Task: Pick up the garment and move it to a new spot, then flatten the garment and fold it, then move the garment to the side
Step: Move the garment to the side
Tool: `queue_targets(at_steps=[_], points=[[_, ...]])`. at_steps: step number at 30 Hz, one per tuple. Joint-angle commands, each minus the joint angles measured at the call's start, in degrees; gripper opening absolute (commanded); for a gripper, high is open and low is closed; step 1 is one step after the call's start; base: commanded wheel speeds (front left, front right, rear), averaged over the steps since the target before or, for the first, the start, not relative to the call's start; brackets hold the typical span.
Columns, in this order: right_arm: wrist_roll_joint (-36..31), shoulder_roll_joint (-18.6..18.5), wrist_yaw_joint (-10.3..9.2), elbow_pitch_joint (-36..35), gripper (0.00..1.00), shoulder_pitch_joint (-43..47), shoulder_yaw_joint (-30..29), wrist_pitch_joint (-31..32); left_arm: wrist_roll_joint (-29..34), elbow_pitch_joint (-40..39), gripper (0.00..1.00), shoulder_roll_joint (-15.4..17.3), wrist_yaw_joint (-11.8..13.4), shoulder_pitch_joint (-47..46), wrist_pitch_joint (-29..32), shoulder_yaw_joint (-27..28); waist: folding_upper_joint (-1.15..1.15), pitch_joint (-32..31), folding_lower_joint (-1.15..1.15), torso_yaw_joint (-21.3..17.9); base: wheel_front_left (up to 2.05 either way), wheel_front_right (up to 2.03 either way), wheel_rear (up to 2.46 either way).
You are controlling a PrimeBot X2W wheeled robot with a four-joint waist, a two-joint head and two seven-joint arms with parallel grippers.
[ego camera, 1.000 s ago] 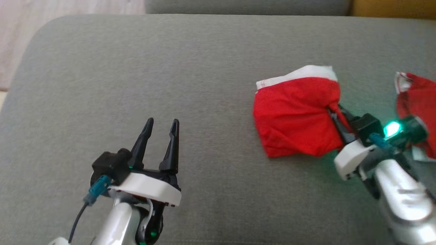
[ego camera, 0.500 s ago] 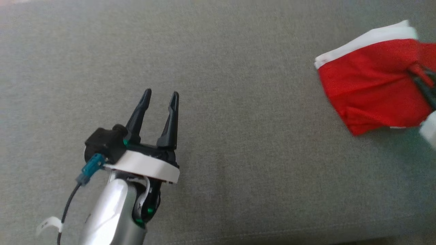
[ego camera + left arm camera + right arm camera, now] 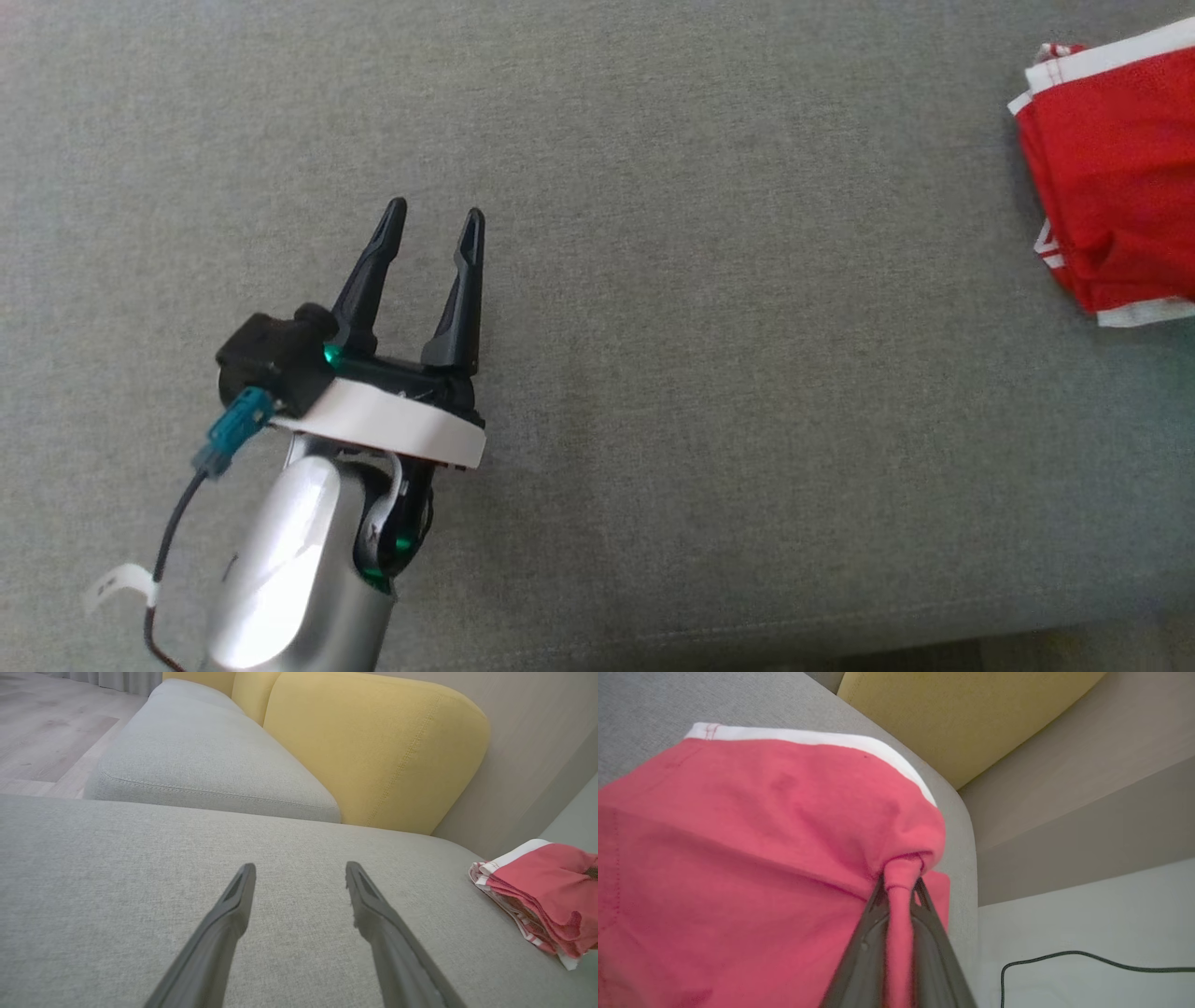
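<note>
the garment [image 3: 1116, 177] is red cloth with white bands along its edges, folded into a thick, soft-cornered stack. in the head view it sits on the grey sofa seat [image 3: 709, 392], far to the right of the left fingers [image 3: 456, 299] and well apart from them, cut off by the frame edge. in the left wrist view the stack lies right of and a little beyond the fingertips, with its layered edges turned toward them and thin red-and-white trim showing low between the folds.

the left fingers are spread with nothing between them: two long, dark, matt prongs that taper to points above the seat. the right fingers [image 3: 873, 938] are pressed almost together, pinching a bunched tuck of the red cloth. the fabric puckers into a small knot just past their tips, and a strip of it runs down between them. left of those tips the cloth spreads out smoother, with faint creases and a white band along its far edge.

the seat is a tight, flat weave with a rounded corner. beyond the left fingertips stands a plump yellow cushion [image 3: 373, 751] with a stitched seam. right of the right fingers a thin dark cable [image 3: 1064, 954] curves over a pale floor.
</note>
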Motion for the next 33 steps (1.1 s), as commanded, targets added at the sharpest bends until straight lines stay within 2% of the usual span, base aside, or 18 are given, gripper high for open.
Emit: queue_targets(at_steps=[1, 7, 8, 9, 10, 19, 22, 25, 29, 30, 33], points=[[-0.7, -1.5, -0.05, -1.3, 0.00, 1.9, -1.5, 1.0, 0.6, -1.7, 1.00, 0.4, -0.2, -1.9, -0.7, 2.1, 0.00, 0.2, -0.01, 0.2, 0.00, 0.00, 0.00], [-1.7, 1.3, -0.05, -2.6, 0.02, 3.5, -6.8, 4.4, 0.4, -1.6, 1.00, 0.4, -0.1, -1.7, -0.7, 2.2, 0.00, 0.0, -0.01, 0.5, 0.00, 0.00, 0.00], [-1.8, 1.7, -0.05, -2.9, 0.64, 3.7, -7.6, 4.6, 0.3, -1.5, 1.00, 0.4, -0.1, -1.7, -0.7, 2.2, 0.00, -0.1, -0.01, 0.5, 0.00, 0.00, 0.00], [-1.9, 2.1, -0.05, -3.2, 0.87, 4.0, -8.1, 4.8, 0.3, -1.5, 1.00, 0.4, -0.1, -1.7, -0.7, 2.2, 0.00, -0.1, -0.01, 0.5, 0.00, 0.00, 0.00], [-2.0, 2.5, -0.05, -3.5, 1.00, 4.3, -8.5, 4.9, 0.3, -1.5, 1.00, 0.4, -0.1, -1.7, -0.7, 2.2, 0.00, -0.2, -0.01, 0.5, 0.00, 0.00, 0.00], [-2.3, 5.0, -0.05, -6.6, 1.00, 4.5, -12.0, 6.0, 0.0, -1.1, 1.00, 0.4, 0.1, -1.7, -0.7, 2.4, 0.00, -1.4, -0.01, 0.4, 0.00, 0.00, 0.00], [-1.6, 7.3, -0.05, -9.0, 1.00, 2.8, -12.3, 4.9, -0.1, -0.9, 1.00, 0.4, 0.1, -1.3, -0.7, 2.5, 0.00, -2.7, -0.01, 0.4, 0.00, 0.00, 0.00], [-1.2, 10.7, -0.05, -11.7, 1.00, 0.7, -11.4, 1.9, -0.3, -0.9, 1.00, 0.4, 0.4, -0.7, -0.7, 2.8, 0.00, -4.6, -0.01, 0.5, 0.00, 0.00, 0.00], [-0.3, 17.2, -0.05, -14.1, 1.00, -0.7, -9.7, -2.7, -0.5, -1.1, 1.00, 0.4, 0.9, 0.6, -0.7, 3.3, 0.00, -8.0, -0.01, 0.8, 0.00, 0.00, 0.00], [-0.3, 17.2, -0.05, -14.1, 1.00, -0.7, -9.7, -2.7, -0.5, -1.1, 1.00, 0.4, 0.9, 0.6, -0.7, 3.3, 0.00, -8.0, -0.01, 0.8, 0.00, 0.00, 0.00], [0.3, 22.7, -0.05, -15.0, 1.00, -0.5, -8.6, -6.2, -0.4, -1.3, 1.00, 0.4, 1.3, 1.8, -0.7, 3.8, 0.00, -10.7, -0.01, 1.1, 0.00, 0.00, 0.00]])
